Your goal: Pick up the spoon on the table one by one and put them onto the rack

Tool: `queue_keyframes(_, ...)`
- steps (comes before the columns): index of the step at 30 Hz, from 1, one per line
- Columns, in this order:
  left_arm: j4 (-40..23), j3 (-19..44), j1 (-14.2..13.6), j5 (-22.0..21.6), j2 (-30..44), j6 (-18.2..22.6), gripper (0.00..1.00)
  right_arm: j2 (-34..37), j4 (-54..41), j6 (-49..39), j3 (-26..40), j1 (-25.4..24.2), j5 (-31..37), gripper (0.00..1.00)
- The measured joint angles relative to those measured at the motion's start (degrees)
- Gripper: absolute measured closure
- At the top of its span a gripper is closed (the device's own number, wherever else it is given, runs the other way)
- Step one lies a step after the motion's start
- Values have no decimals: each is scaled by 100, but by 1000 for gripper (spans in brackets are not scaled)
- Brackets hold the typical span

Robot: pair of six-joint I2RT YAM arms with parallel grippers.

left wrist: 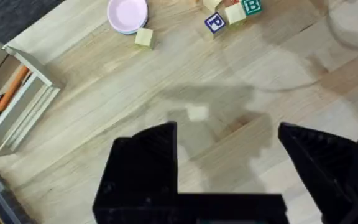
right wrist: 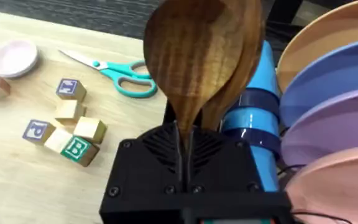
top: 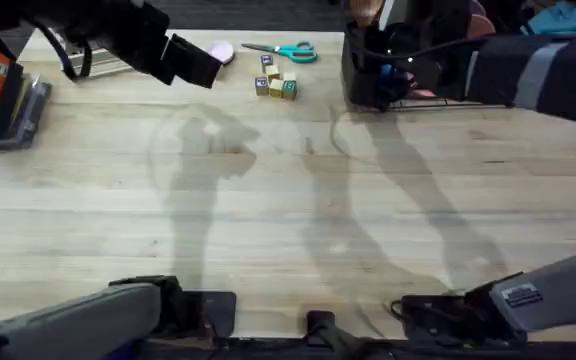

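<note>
Both spoons (right wrist: pixel 197 68) are seen standing bowl-up in the rack's black caddy (right wrist: pixel 185 165) — light, stiff wood, best pinched along the thin handle. Plates (right wrist: pixel 328 124) fill the rack's slots beside it. The left end effector (left wrist: pixel 229 155) is spread over bare surface (top: pixel 288 200); the right one is shut.

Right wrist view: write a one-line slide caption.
Two wooden spoons stand bowl-up in the rack's black caddy, beside stacked plates.
</note>
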Motion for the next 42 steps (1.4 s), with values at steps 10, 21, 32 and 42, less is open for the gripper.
queue_keyframes(10, -4, 0, 0, 0, -1, -2, 7, 0, -12, 19, 0, 101, -150, 16)
queue_keyframes(21, -6, 0, 0, 0, 0, 0, 7, -386, -413, 22, 0, 85, -19, 4)
queue_keyframes(32, -4, 0, 0, 0, 0, 0, 7, -861, -1188, 22, 0, 565, 22, 5)
queue_keyframes(42, -4, 0, 0, 1, -2, 0, 7, -1911, -2541, 22, 0, 699, 23, 5)
